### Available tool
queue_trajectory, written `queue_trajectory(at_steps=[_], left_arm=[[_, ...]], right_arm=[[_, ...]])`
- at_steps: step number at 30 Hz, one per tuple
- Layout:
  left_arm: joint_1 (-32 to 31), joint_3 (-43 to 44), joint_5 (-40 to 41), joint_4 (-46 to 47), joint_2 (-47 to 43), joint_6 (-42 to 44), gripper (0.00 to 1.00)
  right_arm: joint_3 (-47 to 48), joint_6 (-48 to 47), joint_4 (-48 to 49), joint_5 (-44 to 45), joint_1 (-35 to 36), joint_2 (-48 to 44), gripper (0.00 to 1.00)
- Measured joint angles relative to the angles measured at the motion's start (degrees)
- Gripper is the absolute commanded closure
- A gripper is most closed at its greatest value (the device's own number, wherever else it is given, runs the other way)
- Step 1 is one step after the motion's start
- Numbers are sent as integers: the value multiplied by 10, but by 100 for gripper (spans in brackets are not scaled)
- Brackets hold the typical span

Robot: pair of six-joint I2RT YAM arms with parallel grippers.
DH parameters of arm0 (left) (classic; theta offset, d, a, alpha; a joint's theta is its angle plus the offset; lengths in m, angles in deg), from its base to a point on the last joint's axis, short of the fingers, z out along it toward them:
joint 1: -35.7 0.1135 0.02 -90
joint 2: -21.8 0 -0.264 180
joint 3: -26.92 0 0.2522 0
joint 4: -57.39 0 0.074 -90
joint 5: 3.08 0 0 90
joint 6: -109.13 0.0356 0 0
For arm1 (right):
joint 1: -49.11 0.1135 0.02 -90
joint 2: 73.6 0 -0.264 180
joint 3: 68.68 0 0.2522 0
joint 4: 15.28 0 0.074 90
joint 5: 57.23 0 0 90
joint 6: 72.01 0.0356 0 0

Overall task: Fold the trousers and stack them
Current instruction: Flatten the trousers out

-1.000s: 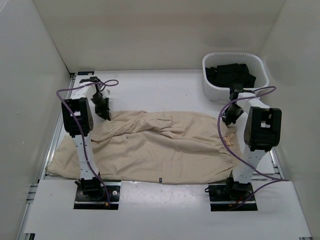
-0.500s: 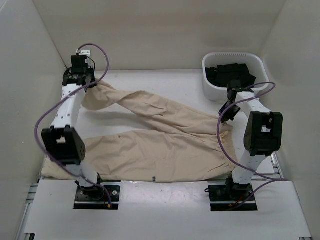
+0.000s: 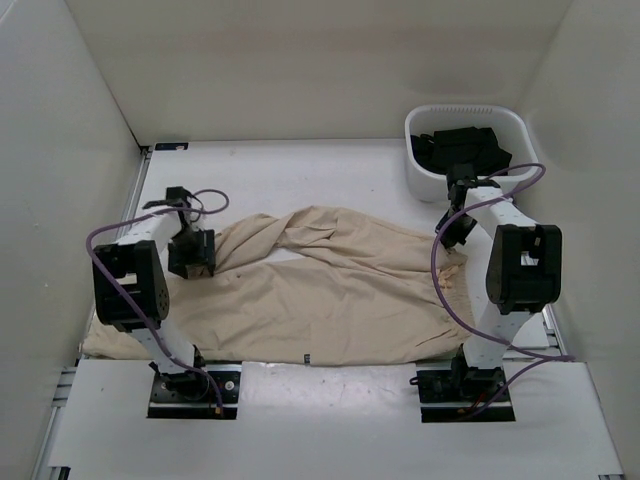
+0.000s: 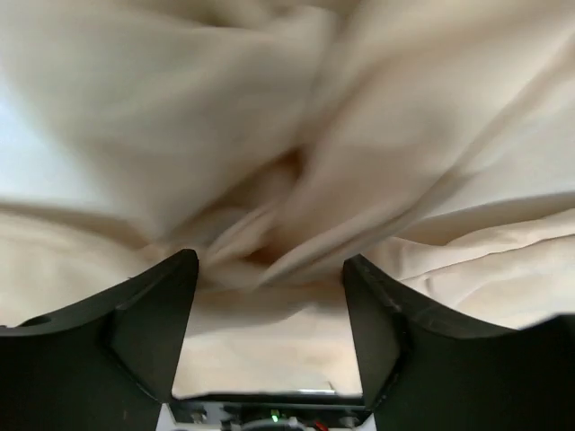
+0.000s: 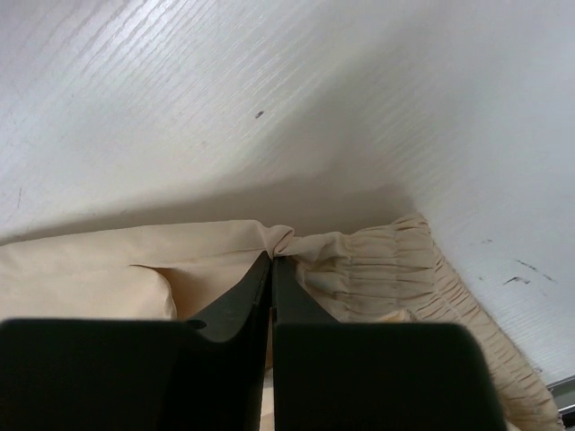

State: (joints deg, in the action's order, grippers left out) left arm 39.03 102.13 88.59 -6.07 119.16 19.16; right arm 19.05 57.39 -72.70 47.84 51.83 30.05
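Two legs of the trousers (image 3: 330,290) ran leftward along the tabletop (image 3: 300,180) from the waistband (image 5: 377,260); my left hand (image 3: 192,255), nearer them, hovered with fingers apart, while my right hand (image 5: 272,260) was clamped on the waistband.

Bench (image 3: 320,175): white matte top; close up it shows a fine wood-like grain (a few small dark specks and scuffs in the right wrist view).
Back wall (image 3: 320,60): plain off-white panel, meeting the bench along its far edge.
Left wall (image 3: 50,200): matching white panel, closing that side.
Right wall (image 3: 600,180): matching white panel, unmarked.
Rail (image 3: 108,275): metal extrusion along the bench's left edge, beside the left wall.
Front panel (image 3: 330,415): white board across the near edge.
Light: even, diffuse; soft shadows only.
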Motion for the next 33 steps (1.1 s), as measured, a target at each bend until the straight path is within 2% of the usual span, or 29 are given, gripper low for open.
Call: queue_trajectory(at_steps=[3, 7, 12, 15, 20, 24, 26, 27, 28, 31, 32, 33], left_arm=[[49, 51, -19, -39, -4, 0, 18], [107, 131, -22, -37, -19, 0, 14], [128, 145, 2, -9, -10, 0, 10], [126, 148, 15, 11, 38, -1, 5], [125, 244, 22, 27, 182, 0, 4], [125, 303, -6, 38, 219, -1, 2], [125, 320, -34, 41, 221, 0, 8], [125, 325, -48, 43, 223, -1, 15], [125, 329, -66, 42, 226, -1, 25], [125, 345, -117, 22, 254, -3, 77], [125, 351, -133, 11, 269, -3, 86], [125, 356, -144, 2, 283, -4, 86]], right_arm=[[0, -2, -1, 12, -1, -5, 100], [0, -6, -2, 19, -1, -13, 100], [0, -8, -2, 21, -1, -15, 100], [0, -8, -1, 21, -1, -15, 100], [-3, -10, 0, 22, -1, -15, 100], [-18, -10, 1, 23, -1, -16, 100], [-21, -12, 1, 25, -1, -17, 100], [-23, -13, 2, 26, -1, -19, 100], [-24, -14, 2, 26, -1, -20, 100], [-26, -15, 2, 26, -4, -23, 100], [-26, -15, 3, 26, -5, -24, 100], [-26, -16, 3, 26, -7, -25, 100]])
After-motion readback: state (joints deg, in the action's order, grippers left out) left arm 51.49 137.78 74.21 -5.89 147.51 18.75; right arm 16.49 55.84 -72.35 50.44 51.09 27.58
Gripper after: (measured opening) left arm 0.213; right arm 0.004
